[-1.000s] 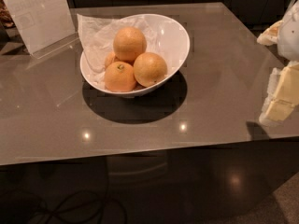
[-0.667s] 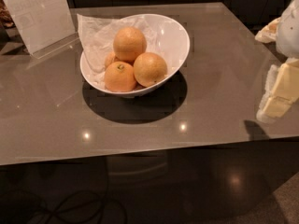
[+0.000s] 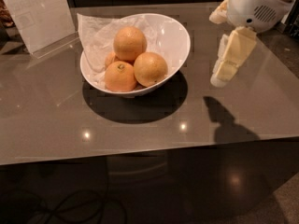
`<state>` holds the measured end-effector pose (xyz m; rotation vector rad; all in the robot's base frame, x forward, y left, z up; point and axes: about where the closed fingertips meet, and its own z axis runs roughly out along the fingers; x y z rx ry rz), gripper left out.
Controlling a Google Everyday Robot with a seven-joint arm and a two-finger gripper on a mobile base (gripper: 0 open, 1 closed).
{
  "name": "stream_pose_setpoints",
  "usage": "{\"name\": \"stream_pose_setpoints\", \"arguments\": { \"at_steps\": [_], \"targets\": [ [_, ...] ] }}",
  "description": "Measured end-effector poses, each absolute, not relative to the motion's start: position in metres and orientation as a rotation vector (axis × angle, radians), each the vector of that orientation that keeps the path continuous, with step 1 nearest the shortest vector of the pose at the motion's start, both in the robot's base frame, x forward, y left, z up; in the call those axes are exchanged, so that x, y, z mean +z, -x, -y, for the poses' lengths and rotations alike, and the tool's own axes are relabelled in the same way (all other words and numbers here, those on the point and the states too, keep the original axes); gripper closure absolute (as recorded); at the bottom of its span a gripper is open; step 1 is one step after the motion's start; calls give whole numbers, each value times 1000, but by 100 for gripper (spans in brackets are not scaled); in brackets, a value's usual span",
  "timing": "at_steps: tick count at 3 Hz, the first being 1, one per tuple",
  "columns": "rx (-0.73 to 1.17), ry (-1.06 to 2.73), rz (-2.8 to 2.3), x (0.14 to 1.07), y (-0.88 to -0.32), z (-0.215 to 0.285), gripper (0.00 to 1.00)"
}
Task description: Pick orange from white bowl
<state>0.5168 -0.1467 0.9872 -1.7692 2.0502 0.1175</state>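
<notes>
The white bowl [image 3: 175, 41] stands on the grey table at centre left, lined with crumpled white paper. It holds several oranges. The orange [image 3: 130, 43], round, smooth and pale, lies on top of the pile. An orange with a dark stem dimple [image 3: 120, 76] is at the front left, another [image 3: 150, 69] is at the front right, and one more is mostly hidden behind. My gripper [image 3: 219, 80] hangs pointing down above the table, to the right of the bowl and apart from it. It holds nothing.
A clear sign holder with a white sheet [image 3: 37, 13] stands at the back left. The table's front edge [image 3: 149, 150] runs across the lower view, with dark cables on the floor [image 3: 70, 206] below. My arm's white housing [image 3: 254, 3] fills the top right.
My gripper has moved left and farther back, from the right edge of the view toward the bowl. The bowl and the oranges have not moved.
</notes>
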Motion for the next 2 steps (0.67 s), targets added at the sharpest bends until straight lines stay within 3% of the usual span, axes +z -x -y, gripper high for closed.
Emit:
{"name": "stream_pose_setpoints", "arguments": {
  "at_steps": [1,2],
  "targets": [
    [188,1832,-1972,991,-544,112,0],
    [182,1825,-1960,993,-548,109,0]
  ]
}}
